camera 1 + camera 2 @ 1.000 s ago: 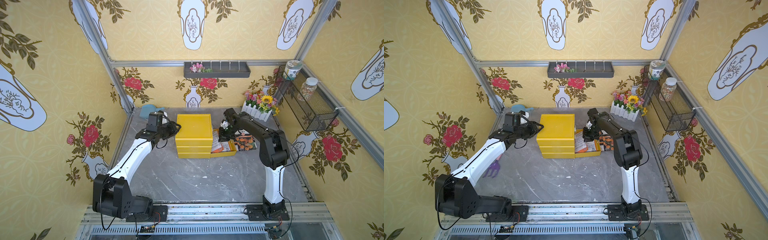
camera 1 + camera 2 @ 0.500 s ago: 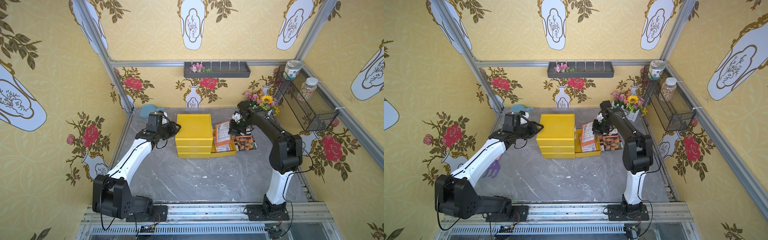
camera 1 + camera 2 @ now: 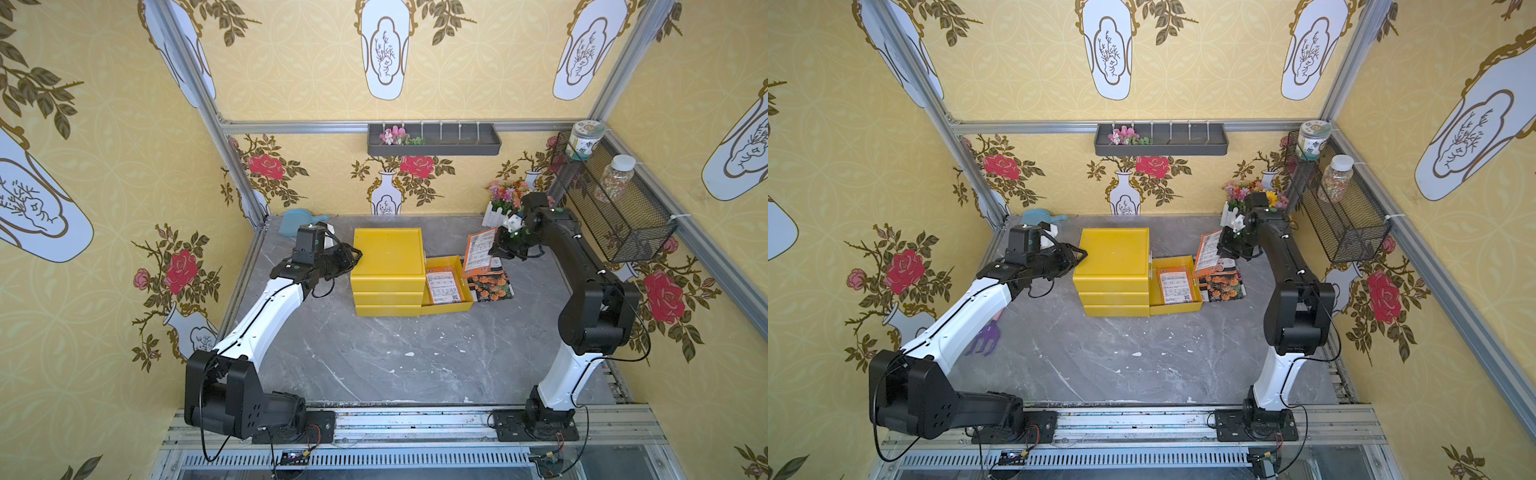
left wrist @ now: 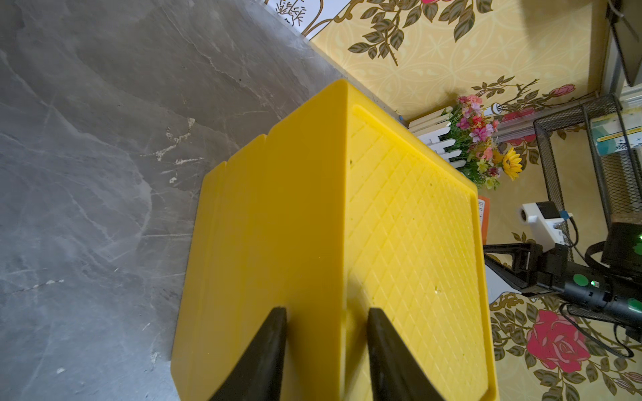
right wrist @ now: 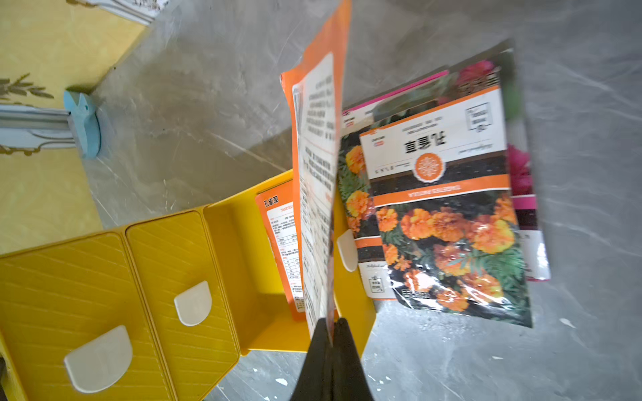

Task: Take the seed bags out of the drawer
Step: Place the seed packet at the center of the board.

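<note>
1. Grey marbled tabletop [image 3: 374,357] inside yellow floral wallpaper [image 3: 291,83]; a yellow drawer cabinet [image 3: 388,249] stands at its centre, with its lowest drawer [image 3: 446,306] pulled out toward 3 o'clock.
2. Held seed bag [image 3: 478,249]: flat, glossy and orange-edged, with a white text panel facing the camera. It hangs tilted in the air at 1 o'clock of the drawer. The right gripper [image 3: 496,249] is pinched tight on its edge, seen close in the right wrist view [image 5: 330,321].
3. Drawer seed bag [image 3: 444,284]: orange-and-white back up, lying flat inside the drawer.
4. Marigold seed bag [image 5: 451,225]: orange blooms on black, on the table at 3 o'clock of the drawer. It lies over a pink seed bag [image 5: 521,166].
5. Writing: "孔雀草" and "TAGETES PATULA" on the marigold front; the small print is blurred.
6. Left gripper [image 3: 355,253]: at 9 o'clock of the cabinet, part open at its top edge.
</note>
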Action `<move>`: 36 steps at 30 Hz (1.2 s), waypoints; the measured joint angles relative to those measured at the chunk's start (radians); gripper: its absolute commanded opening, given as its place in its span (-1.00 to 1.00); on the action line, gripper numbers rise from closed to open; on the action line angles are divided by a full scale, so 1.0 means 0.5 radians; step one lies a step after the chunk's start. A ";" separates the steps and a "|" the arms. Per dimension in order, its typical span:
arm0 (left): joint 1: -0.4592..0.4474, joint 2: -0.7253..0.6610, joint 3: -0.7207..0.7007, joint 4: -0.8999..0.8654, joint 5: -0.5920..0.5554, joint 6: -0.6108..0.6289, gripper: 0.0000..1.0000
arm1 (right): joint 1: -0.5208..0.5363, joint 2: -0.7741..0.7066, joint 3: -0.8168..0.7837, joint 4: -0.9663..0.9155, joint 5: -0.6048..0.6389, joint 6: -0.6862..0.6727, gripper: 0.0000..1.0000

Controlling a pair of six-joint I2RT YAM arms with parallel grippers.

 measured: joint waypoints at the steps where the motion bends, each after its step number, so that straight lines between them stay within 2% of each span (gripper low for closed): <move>1: 0.000 0.000 0.000 0.000 0.001 0.001 -0.15 | -0.044 -0.005 -0.010 -0.002 0.002 -0.005 -1.00; 6: 0.000 0.002 0.000 0.000 0.007 0.001 -0.15 | -0.176 0.011 -0.064 -0.017 0.066 -0.065 -1.00; 11: 0.000 0.011 0.009 -0.003 0.014 0.001 -0.15 | -0.192 0.072 -0.166 -0.014 0.151 -0.146 -1.00; 19: 0.000 0.020 0.020 -0.009 0.015 0.002 -0.15 | -0.191 0.121 -0.240 -0.006 0.149 -0.242 -1.00; 25: 0.000 0.028 0.038 -0.031 0.016 0.002 -0.15 | -0.177 0.181 -0.233 -0.014 0.163 -0.276 -0.90; 32: 0.000 0.028 0.044 -0.043 0.014 0.010 -0.15 | -0.173 0.229 -0.185 -0.064 0.412 -0.272 -0.21; 34: 0.000 0.028 0.047 -0.046 0.014 0.011 -0.15 | -0.174 0.228 -0.180 -0.064 0.472 -0.266 -0.12; 36: 0.000 0.028 0.047 -0.047 0.014 0.012 -0.15 | -0.173 0.224 -0.179 -0.065 0.503 -0.263 -0.11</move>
